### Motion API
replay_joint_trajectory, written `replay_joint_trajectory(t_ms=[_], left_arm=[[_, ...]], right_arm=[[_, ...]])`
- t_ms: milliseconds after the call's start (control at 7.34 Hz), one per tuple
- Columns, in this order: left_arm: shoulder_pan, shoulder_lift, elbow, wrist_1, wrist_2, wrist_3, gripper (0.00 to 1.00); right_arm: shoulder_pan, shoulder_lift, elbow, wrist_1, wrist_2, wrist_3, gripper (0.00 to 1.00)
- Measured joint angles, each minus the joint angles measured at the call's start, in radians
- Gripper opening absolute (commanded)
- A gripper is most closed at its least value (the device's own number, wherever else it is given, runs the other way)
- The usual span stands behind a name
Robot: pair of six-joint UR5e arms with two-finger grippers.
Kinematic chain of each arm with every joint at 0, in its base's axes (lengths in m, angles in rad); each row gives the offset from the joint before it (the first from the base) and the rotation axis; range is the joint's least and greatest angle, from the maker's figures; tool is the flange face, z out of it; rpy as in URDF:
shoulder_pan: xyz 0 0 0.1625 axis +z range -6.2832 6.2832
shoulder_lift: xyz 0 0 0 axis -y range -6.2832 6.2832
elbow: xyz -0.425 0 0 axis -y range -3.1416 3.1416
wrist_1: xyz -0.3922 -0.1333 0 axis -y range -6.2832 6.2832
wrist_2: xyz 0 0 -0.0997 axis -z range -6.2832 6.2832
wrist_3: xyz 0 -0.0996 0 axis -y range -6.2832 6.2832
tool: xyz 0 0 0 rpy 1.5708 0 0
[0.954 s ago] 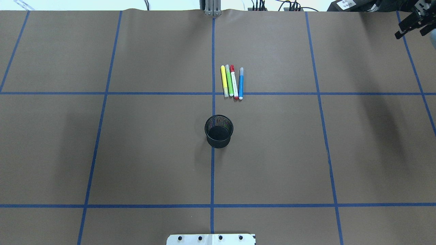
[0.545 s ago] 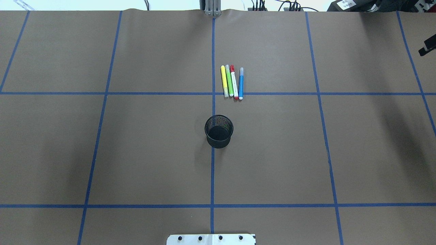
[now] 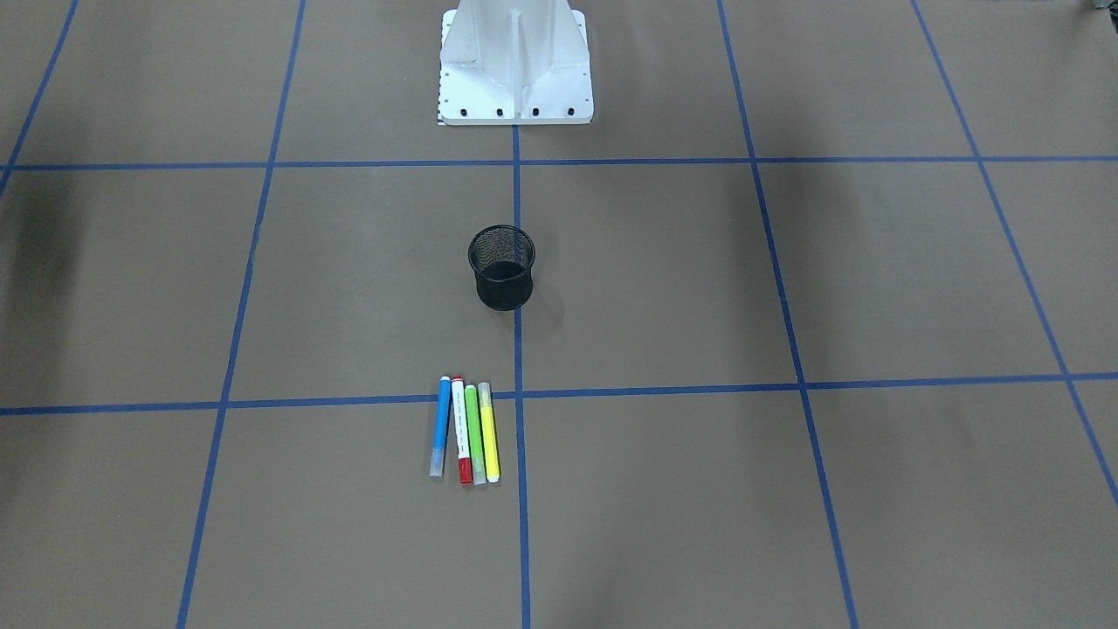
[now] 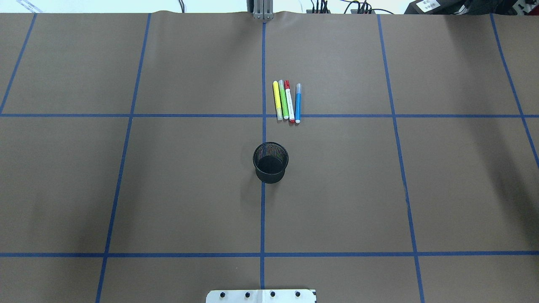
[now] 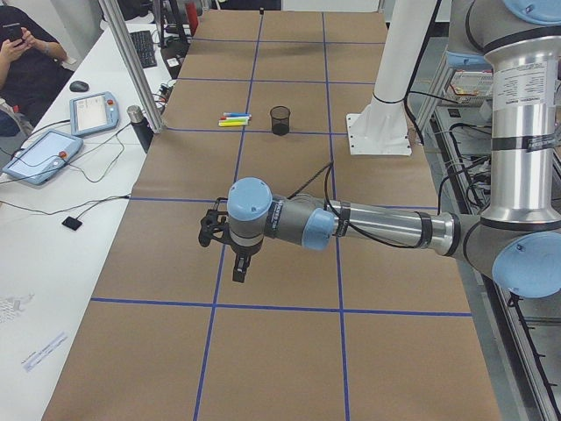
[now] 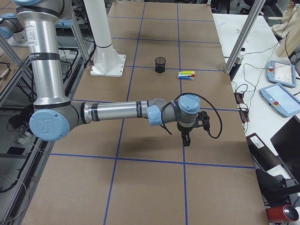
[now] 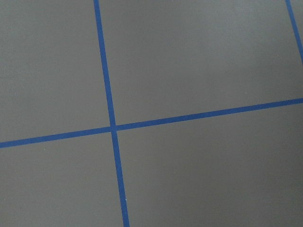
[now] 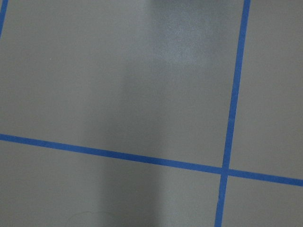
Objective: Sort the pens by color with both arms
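Four pens lie side by side just past the table's middle: yellow [image 4: 277, 101], green [image 4: 284, 102], white with a red cap [image 4: 289, 103] and blue [image 4: 298, 104]. In the front-facing view they run blue [image 3: 441, 425], white-red [image 3: 460, 432], green [image 3: 473, 432], yellow [image 3: 488, 434]. Neither gripper shows in the overhead or front-facing view. The left gripper [image 5: 230, 254] hangs over the table far from the pens, near its left end. The right gripper [image 6: 186, 135] hangs near the right end. Both are open. Both wrist views show only brown paper and blue tape.
A black mesh cup [image 4: 270, 162] stands upright on the centre line between the pens and the white base pedestal [image 3: 514, 61]. Blue tape lines grid the brown table. An aluminium post [image 4: 262, 10] stands at the far edge. Tablets and cables lie beyond the table's edge.
The right gripper, seen at the overhead view's upper right edge, has moved right and out of that view. The pens and cup have not moved.
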Motion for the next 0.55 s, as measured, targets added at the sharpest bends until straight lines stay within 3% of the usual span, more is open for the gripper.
replay_joint_trajectory(t_ms=[545], left_arm=[[-0.025, 0.074, -0.072, 0.003, -0.006, 0.000, 1.00]], right_arm=[[0.011, -0.042, 0.057, -0.024, -0.013, 0.006, 0.99]])
